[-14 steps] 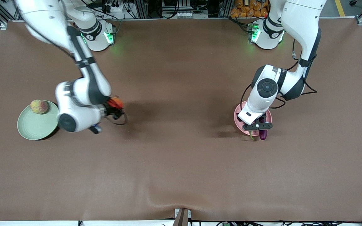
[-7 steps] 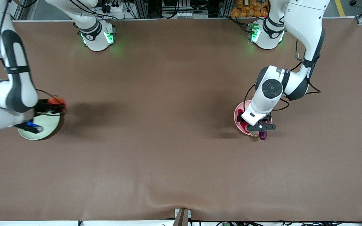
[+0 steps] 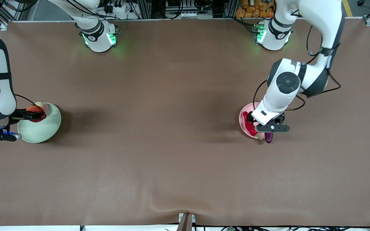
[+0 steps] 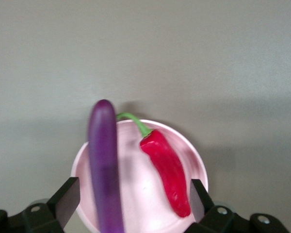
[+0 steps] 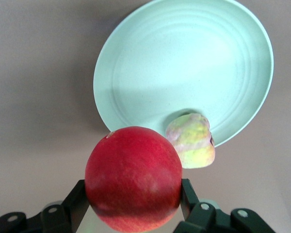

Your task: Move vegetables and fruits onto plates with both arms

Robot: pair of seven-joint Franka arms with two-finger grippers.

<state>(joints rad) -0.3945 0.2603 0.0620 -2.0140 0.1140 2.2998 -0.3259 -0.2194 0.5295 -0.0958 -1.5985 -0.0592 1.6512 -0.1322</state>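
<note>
My right gripper [image 3: 32, 114] [image 5: 133, 199] is shut on the round red fruit [image 3: 34, 109] [image 5: 133, 177] and holds it in the air over the edge of the pale green plate [image 3: 42, 131] [image 5: 184, 73]. The yellowish-pink peach [image 3: 43, 106] [image 5: 190, 140] sits on that plate's rim, just beside the held fruit. My left gripper [image 3: 270, 123] [image 4: 134, 201] hangs open over the pink plate [image 3: 243, 117] [image 4: 140, 194]. On that plate lie the red chili [image 3: 251, 126] [image 4: 167, 170] and the purple eggplant [image 3: 268, 137] [image 4: 105, 165]. The eggplant's end reaches past the rim toward the front camera.
A brown cloth covers the table, with a raised wrinkle [image 3: 172, 205] near the front edge. The arm bases [image 3: 100, 35] [image 3: 273, 35] stand along the back edge. Loose cables hang by both wrists.
The right arm has swung with the red fruit from the open table to over the green plate. The left gripper has opened, let go of the eggplant, and lifted slightly.
</note>
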